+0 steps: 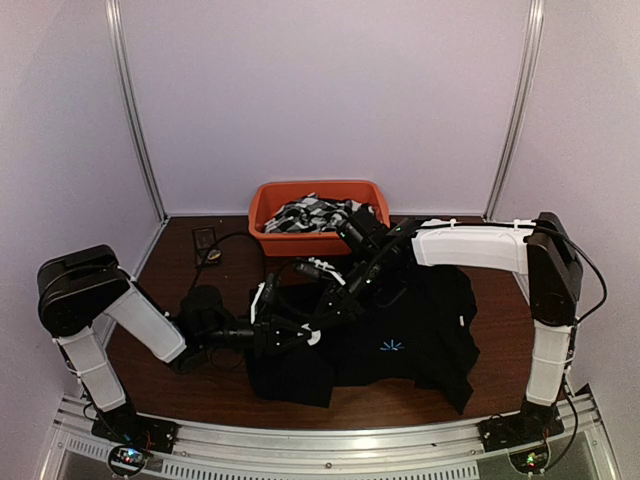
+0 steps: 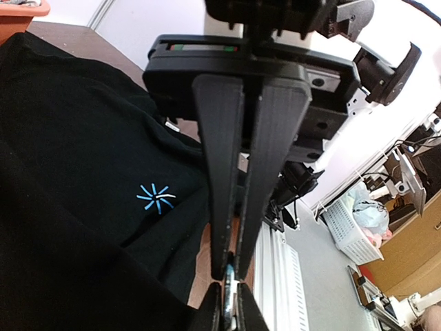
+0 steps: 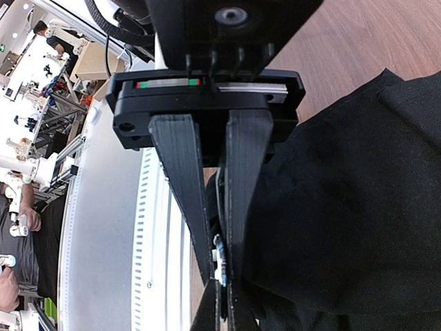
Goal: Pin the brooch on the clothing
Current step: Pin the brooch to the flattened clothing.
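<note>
The black shirt lies spread on the table, its light-blue starburst facing up; the starburst also shows in the left wrist view. A tiny white tag sits on its right part. My left gripper and right gripper meet tip to tip over the shirt's left edge. Between them is the brooch, small, white and bluish. In the left wrist view the left gripper is shut on the brooch. In the right wrist view the right gripper is shut on the brooch too.
An orange bin with black-and-white patterned fabrics stands at the back of the brown table. A small dark object lies at the back left. A metal rail runs along the near edge.
</note>
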You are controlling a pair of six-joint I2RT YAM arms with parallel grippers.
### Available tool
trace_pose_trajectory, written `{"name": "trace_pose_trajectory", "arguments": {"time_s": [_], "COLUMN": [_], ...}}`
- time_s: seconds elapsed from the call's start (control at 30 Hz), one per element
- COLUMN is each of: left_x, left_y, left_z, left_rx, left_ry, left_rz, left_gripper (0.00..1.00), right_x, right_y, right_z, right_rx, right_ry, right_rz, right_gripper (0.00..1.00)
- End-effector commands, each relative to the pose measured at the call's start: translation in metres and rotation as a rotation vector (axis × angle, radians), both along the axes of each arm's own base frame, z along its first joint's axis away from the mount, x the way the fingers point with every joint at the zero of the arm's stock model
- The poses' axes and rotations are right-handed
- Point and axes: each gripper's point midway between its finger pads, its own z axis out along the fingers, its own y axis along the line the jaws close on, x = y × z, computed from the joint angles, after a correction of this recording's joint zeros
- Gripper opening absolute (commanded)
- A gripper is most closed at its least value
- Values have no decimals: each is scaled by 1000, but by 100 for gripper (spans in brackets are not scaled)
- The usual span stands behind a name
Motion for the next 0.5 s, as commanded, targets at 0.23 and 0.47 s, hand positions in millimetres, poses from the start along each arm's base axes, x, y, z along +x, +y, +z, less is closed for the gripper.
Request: {"name": "trace_pose_trajectory", "arguments": {"time_s": [0.23, 0.47], "left_x": [16, -4], "left_y": [-5, -11], "left_z": [-11, 0], "left_rx": [87, 56], "left_ry": [-25, -44], "left_rz": [79, -54], "left_gripper": [2, 2], "right_x": [-10, -6], "right_y": [4, 1], "right_z": [17, 18], "right_rx": [35, 35], "right_ry": [5, -7], "right_rz": [26, 17], "right_gripper": [0, 0]}}
